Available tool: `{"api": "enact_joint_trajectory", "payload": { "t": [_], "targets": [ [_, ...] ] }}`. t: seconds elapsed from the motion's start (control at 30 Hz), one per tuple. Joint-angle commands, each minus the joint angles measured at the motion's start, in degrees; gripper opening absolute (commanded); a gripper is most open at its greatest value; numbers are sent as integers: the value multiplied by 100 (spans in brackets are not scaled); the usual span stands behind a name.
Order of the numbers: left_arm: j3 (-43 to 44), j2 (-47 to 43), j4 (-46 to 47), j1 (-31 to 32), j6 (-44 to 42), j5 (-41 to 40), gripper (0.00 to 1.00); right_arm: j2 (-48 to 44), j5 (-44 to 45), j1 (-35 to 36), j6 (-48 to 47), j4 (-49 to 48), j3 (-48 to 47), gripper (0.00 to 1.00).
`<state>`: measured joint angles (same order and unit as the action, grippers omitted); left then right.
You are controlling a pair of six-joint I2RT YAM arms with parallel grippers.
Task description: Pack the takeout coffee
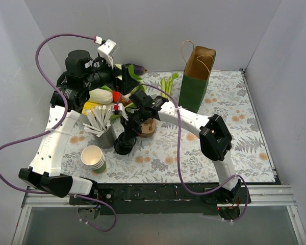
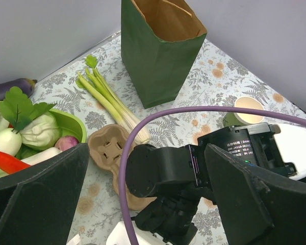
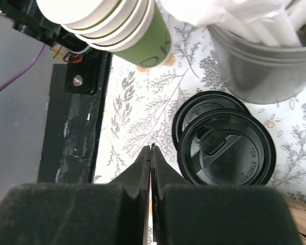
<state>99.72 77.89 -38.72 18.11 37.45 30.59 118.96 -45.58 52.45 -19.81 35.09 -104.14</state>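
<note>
Left gripper [image 2: 147,149] is hanging with its jaws spread wide and nothing held between them. In its wrist view, a green bowl of vegetables [image 2: 74,125] is sitting ahead of its left finger. A cardboard cup carrier [image 2: 108,148] is lying just ahead of the gap, with celery stalks [image 2: 104,94] beyond it. An open green paper bag [image 2: 158,61] is standing upright farther ahead. The takeout coffee [image 2: 247,109], its cream interior showing, is standing ahead of the right finger, past the right arm [image 2: 234,148] and to the right of the bag, apart from both grippers. Right gripper [image 3: 151,153] is hovering above the table [image 3: 137,102] with its jaws pressed together on nothing. A stack of nested green cups [image 3: 117,25] is standing ahead and left of its tips. Two overlapping black lids [image 3: 224,153] are lying just right of the tips. A grey cup of white sticks [image 3: 260,66] is standing beyond the lids.
</note>
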Motion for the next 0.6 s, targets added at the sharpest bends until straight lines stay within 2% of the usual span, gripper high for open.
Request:
{"api": "enact_joint_trajectory", "payload": {
  "t": [0.0, 0.13, 0.17, 0.2, 0.3, 0.33, 0.57],
  "targets": [
    [-84, -265, -66, -18, -124, -71, 98, -267, -383, -94, -99, 85, -72, 1],
    [-146, -309, -83, -18, -159, -123, 98, -522, 293, 20, -891, 270, 139, 2],
    [-163, -327, -92, -18, -177, -149, 98, -636, 400, 29, -1154, 288, 261, 8],
    [-198, -353, -109, -18, -203, -167, 98, -663, 479, 38, -1583, 418, 280, 21],
    [-251, -371, -145, -18, -282, -229, 98, -567, 612, 38, -2402, 1023, 131, 33],
    [-260, -371, -153, -18, -282, -220, 98, -532, 682, 38, -2726, 1078, 113, 35],
    [-357, -380, -110, -18, -238, -194, 98, -23, 674, 46, -2414, 1096, -115, 37]
  ]
}}
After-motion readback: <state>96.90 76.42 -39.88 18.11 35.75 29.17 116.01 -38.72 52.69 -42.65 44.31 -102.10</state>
